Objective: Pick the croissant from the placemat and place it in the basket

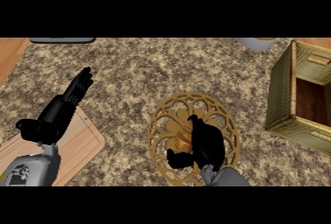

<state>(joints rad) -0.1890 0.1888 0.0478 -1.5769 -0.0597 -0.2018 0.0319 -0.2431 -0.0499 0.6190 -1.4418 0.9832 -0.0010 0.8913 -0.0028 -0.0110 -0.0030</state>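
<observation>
Croissant (183, 142): on the round openwork placemat (169, 114), toward the surface's (161, 70) near edge, mostly hidden.
Right hand (205, 144): over the croissant, fingers and thumb curled round it, apparently for lifting.
Basket (279, 94): at the surface's right edge, open top ready to receive.
Left hand (79, 87): fingers straight, resting toward the left edge, above a wooden board (87, 140).

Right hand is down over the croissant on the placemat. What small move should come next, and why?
Probably close the fingers round the croissant before lifting. The right hand lies over the round placemat with the croissant showing only partly at its left side, and a grip is not clearly visible yet. The basket stands to the right, apart from the placemat. The left hand rests open at the view's left.
</observation>
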